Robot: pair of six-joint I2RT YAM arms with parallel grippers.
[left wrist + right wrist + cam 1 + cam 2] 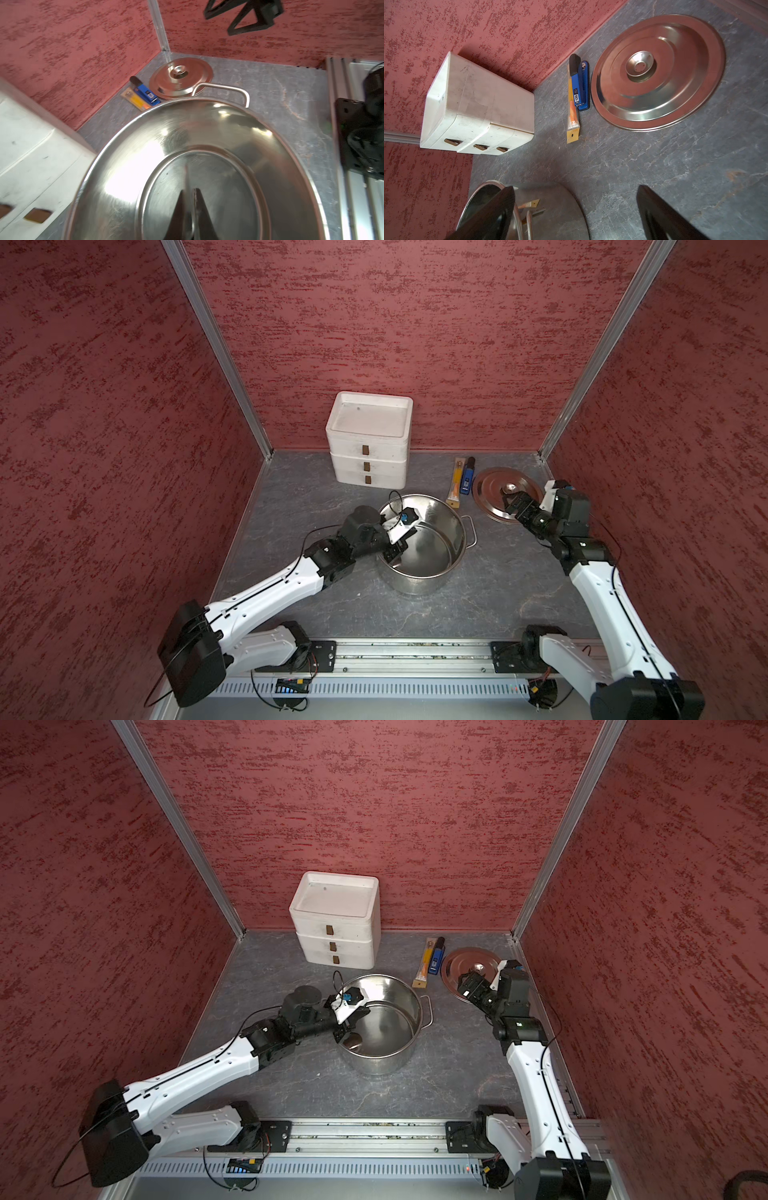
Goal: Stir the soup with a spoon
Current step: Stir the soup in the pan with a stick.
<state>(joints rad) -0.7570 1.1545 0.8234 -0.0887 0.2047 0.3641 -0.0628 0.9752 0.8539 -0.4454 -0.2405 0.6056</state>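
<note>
The soup's pot [432, 578] [384, 1063] is a large shiny steel stockpot in the middle of the table, and no liquid shows inside it. My left gripper [395, 553] [347, 1036] reaches down into the pot on its left side. In the left wrist view this gripper [189, 192] is shut on the spoon [187, 178], a thin blurred silver strip pointing at the pot's bottom [228, 187]. My right gripper [513, 504] [469, 986] [575, 207] hangs open and holds nothing, over the near edge of the lid.
The flat steel lid [494, 489] [658, 72] lies to the right of the pot. An orange-yellow wrapped stick [456, 485] and a small blue object [468, 477] lie between the two. A white drawer unit [368, 439] stands at the back wall. Red walls close in three sides.
</note>
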